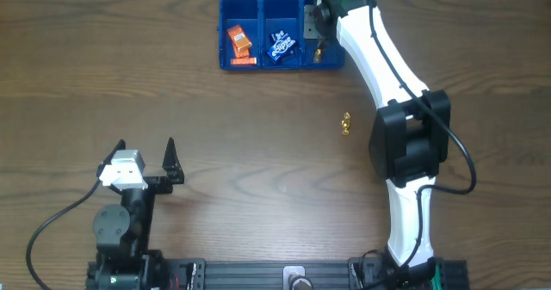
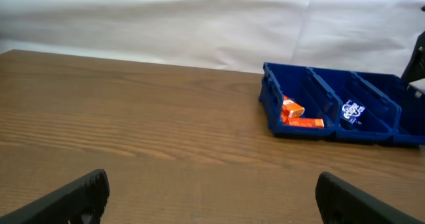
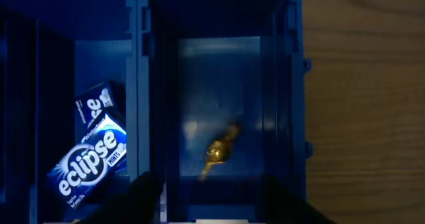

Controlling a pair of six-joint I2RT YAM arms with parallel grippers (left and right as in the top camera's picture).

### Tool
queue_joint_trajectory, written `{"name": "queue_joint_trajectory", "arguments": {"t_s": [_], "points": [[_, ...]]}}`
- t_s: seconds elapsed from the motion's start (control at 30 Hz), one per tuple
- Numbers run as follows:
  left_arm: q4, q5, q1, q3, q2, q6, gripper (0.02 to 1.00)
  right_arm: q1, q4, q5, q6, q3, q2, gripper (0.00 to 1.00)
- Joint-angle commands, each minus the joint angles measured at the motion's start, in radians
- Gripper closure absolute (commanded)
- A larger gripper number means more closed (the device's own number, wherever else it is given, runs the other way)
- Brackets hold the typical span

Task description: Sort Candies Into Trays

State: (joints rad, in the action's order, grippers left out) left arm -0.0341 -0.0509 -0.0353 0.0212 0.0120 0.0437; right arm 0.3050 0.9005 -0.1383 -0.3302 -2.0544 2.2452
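Right tool point(image 3: 212, 201) hangs spread above the rightmost compartment of the tray point(image 1: 223, 33), upper centre, where a gold candy point(image 3: 218, 151) lies, seemingly sorted by kind. A loose gold candy point(image 1: 346, 124) waits on the table point(image 1: 129, 83), right of centre. Left tool point(image 1: 145, 145) rests spread, lower left.

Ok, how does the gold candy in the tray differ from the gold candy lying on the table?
The gold candy in the tray lies in the right-end compartment of the blue tray, directly below the open right gripper. The gold candy on the table lies on bare wood, well apart from the tray. The first is already sorted; the second is not yet. Both are small, gold-wrapped pieces.
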Motion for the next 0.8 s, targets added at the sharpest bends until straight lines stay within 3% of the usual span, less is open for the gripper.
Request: {"name": "queue_joint_trajectory", "arguments": {"t_s": [0.03, 0.17, 0.3, 0.47, 0.63, 0.8], "points": [[-0.042, 0.006, 0.003, -0.016, -0.006, -0.014, 0.02, -0.008, 0.013, -0.004, 0.029, -0.019, -0.021, 0.4], [-0.042, 0.006, 0.003, -0.016, -0.006, -0.014, 0.02, -0.008, 0.035, -0.066, 0.029, 0.111, -0.177, 0.38], [-0.042, 0.006, 0.003, -0.016, -0.006, -0.014, 0.02, -0.008, -0.064, -0.066, 0.019, 0.452, -0.392, 0.378], [-0.042, 0.006, 0.003, -0.016, -0.006, -0.014, 0.02, -0.009, -0.179, 0.021, -0.074, 0.864, -0.547, 0.378], [-0.042, 0.006, 0.003, -0.016, -0.006, -0.014, 0.02, -0.007, -0.279, 0.074, -0.089, 1.01, -0.53, 0.378], [-0.042, 0.006, 0.003, -0.016, -0.006, -0.014, 0.02, -0.007, -0.308, 0.077, -0.089, 1.065, -0.504, 0.38]]}}
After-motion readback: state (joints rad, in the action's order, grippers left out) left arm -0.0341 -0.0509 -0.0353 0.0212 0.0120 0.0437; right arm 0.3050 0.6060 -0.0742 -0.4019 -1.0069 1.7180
